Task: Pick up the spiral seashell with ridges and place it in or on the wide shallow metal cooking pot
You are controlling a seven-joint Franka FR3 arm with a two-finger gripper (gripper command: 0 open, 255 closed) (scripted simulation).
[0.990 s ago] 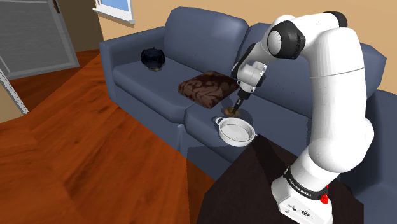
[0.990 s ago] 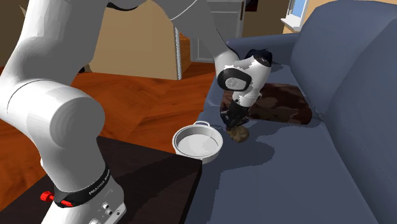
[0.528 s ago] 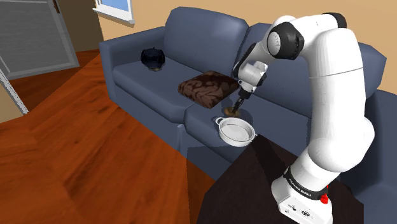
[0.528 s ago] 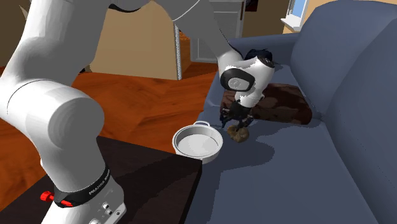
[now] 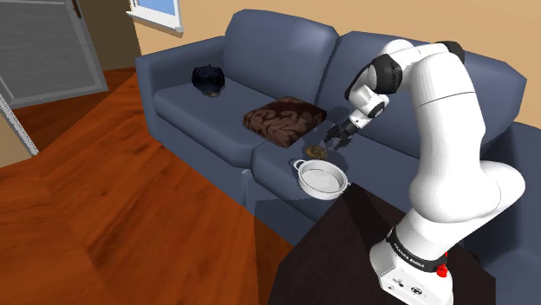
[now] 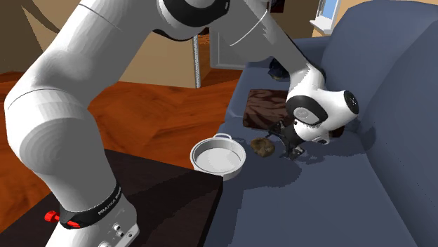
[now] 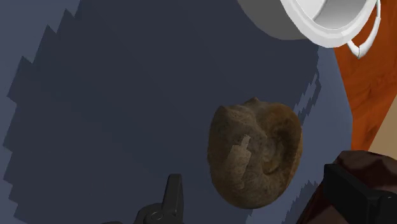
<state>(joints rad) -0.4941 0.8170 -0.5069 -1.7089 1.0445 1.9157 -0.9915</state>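
One arm, one shell, one pot: the count is short. In the shoulder view the black two-finger hand (image 5: 337, 133) hangs low over the seat of the blue sofa (image 5: 199, 113). The brown, ridged spiral seashell (image 5: 316, 151) lies on the cushion at about eight o'clock from it, just beside and not touching. The wide, shallow, pale grey round pot with small loop handles (image 5: 321, 178) sits at roughly five o'clock from the shell, near the seat's front edge. One dark brown patterned cushion (image 5: 282, 121) lies at eleven o'clock from the shell.

In the second exterior view the shell (image 6: 263, 146) rests at nine o'clock from the hand (image 6: 290, 148), with the pot (image 6: 219, 156) at eight o'clock beyond it.

In the wrist view the fingers (image 7: 172, 195) stand apart, released and holding nothing. The shell (image 7: 254, 156) lies ahead between them, touching neither. Its long axis seems to run crosswise to the line joining the fingers, so they would likely close across its narrower width once the hand drops around it.
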